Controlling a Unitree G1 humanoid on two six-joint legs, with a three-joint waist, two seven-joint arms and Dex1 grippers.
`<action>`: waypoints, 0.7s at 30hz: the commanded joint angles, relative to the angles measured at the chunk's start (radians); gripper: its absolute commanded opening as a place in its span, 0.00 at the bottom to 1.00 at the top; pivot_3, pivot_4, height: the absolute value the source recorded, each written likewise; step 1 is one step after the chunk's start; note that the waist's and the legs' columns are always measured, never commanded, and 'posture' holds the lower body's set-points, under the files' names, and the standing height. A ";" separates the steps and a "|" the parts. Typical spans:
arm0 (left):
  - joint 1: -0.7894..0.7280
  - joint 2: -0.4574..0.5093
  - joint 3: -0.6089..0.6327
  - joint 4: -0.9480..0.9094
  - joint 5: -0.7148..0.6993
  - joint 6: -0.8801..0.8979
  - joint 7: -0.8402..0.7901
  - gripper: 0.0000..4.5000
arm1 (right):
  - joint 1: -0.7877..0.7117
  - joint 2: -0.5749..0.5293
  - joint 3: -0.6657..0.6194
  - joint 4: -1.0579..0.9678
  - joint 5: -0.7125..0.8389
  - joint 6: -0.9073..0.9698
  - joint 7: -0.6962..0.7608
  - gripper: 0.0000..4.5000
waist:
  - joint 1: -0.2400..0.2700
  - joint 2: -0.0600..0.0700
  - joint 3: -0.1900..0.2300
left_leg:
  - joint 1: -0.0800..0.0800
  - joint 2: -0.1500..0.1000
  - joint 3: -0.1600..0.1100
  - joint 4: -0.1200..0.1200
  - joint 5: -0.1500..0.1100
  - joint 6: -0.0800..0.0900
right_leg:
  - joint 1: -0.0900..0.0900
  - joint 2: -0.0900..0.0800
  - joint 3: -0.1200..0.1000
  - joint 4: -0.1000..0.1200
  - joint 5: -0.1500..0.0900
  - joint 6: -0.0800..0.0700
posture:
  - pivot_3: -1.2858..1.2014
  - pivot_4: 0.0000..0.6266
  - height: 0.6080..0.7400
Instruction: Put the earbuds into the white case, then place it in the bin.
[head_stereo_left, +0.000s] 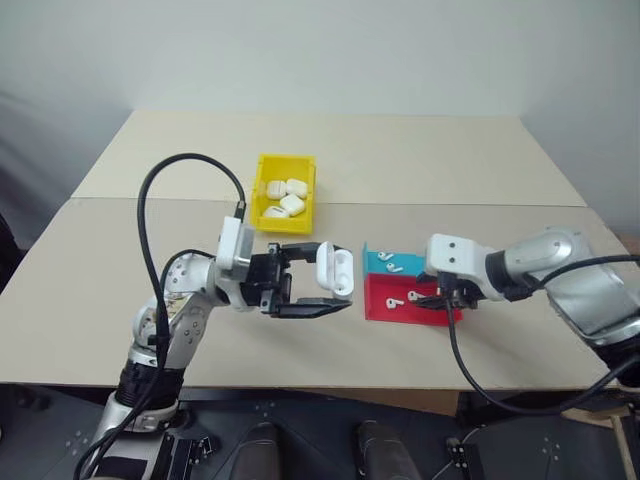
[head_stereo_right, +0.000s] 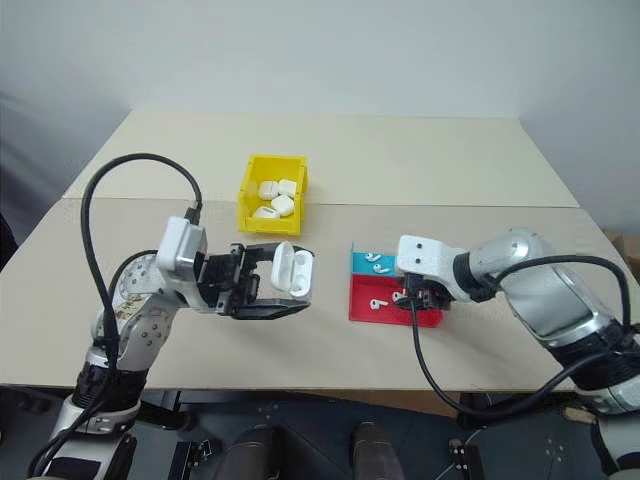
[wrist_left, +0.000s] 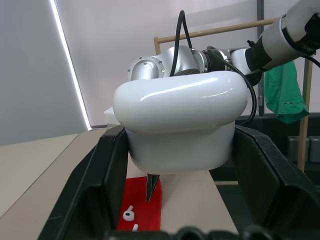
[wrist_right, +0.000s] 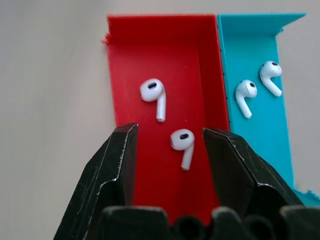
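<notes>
Left of centre in the head views: left gripper (head_stereo_left: 312, 278), pointing toward the frame's right, jaws clamped on the white case (head_stereo_left: 333, 270), held above the table (head_stereo_left: 420, 150) with its lid swung open. From the left wrist camera, the case's glossy rounded body (wrist_left: 182, 120) wedged between the two black fingers (wrist_left: 92, 185).

Right of centre: flat tray in two halves, red (head_stereo_left: 385, 298) toward the lower edge, blue (head_stereo_left: 378, 262) just above it. Right gripper (head_stereo_left: 438, 298) angled down over the red half's right part. Through the right wrist camera, jaws apart and empty, fingers (wrist_right: 117, 165) straddling one of the earbuds (wrist_right: 183, 142) lying in the red compartment, not seen touching it. Second earbud (wrist_right: 154, 95) in the same red compartment, a little beyond the first toward the top of that view. Two more earbuds (wrist_right: 246, 95) side by side in the blue compartment.

Upper centre-left of the head views: the bin (head_stereo_left: 266, 210), yellow, upright walls, well apart from both grippers, with several look-alike white cases (head_stereo_left: 290, 200) heaped inside.

Black cable (head_stereo_left: 150, 200) arching from the left wrist down toward the lower left.
</notes>
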 joint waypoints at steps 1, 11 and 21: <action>0.007 0.000 0.007 -0.049 0.001 -0.018 0.022 0.63 | -0.056 0.036 0.042 0.069 -0.081 -0.044 0.036 0.56 | -0.001 0.000 0.000 | 0.000 0.000 0.000 0.000 0.000 0.000 | 0.000 0.000 0.000 0.000 0.000 0.000 | 0.52 0.24 1.00; 0.032 0.007 0.010 -0.096 -0.009 -0.006 0.060 0.63 | -0.057 0.105 0.080 0.178 -0.205 -0.104 0.070 0.56 | 0.004 0.000 0.000 | 0.000 0.000 0.000 0.000 0.000 0.000 | 0.000 0.000 0.000 0.000 0.001 0.001 | 0.52 0.24 1.00; 0.045 0.017 0.013 -0.126 -0.025 0.013 0.084 0.63 | -0.029 0.111 0.066 0.169 -0.223 -0.114 0.110 0.56 | 0.003 0.000 0.000 | 0.001 0.000 0.000 0.000 0.000 0.000 | 0.000 0.000 0.000 0.001 0.001 0.001 | 0.52 0.24 1.00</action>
